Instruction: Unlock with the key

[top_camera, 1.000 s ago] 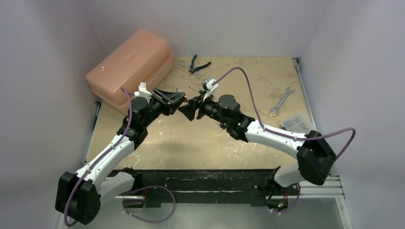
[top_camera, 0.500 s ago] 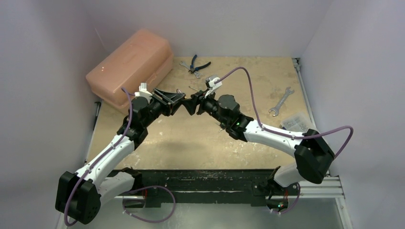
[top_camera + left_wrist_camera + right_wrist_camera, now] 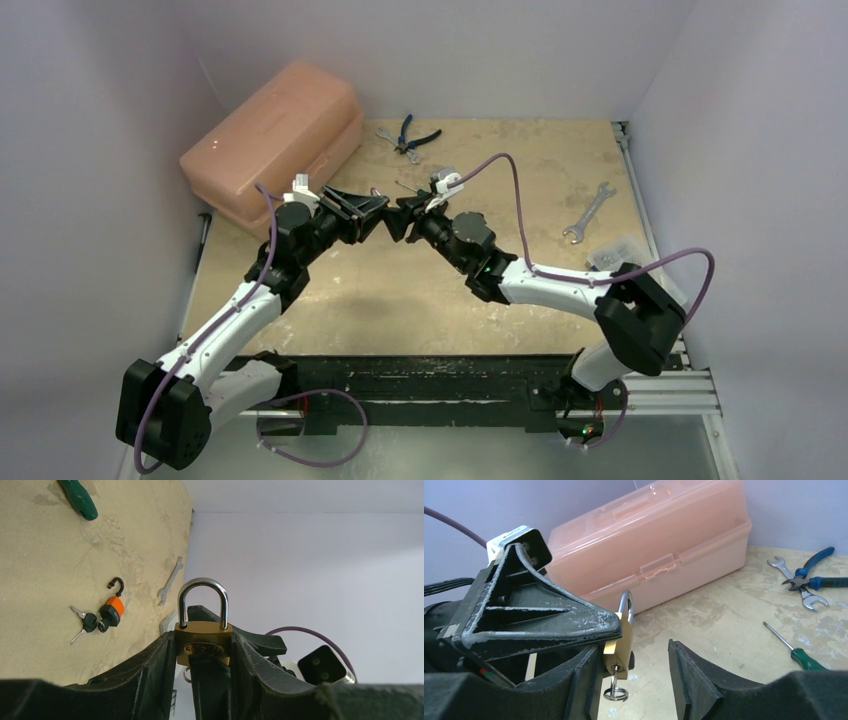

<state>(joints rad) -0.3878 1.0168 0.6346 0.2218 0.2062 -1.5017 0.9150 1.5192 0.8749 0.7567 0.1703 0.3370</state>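
Now the left gripper [image 3: 367, 212] holds the gold padlock [image 3: 203, 647] tight, up in the middle. The key [image 3: 615, 678] sticks out under it. The right gripper [image 3: 634, 672] is open around the key. If it closes crooked, the key could slip out.

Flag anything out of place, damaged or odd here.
Nothing spilled or damaged. One oddity: a second, orange padlock lies on the table, shackle open, keys at its base, while the left gripper holds the brass padlock.
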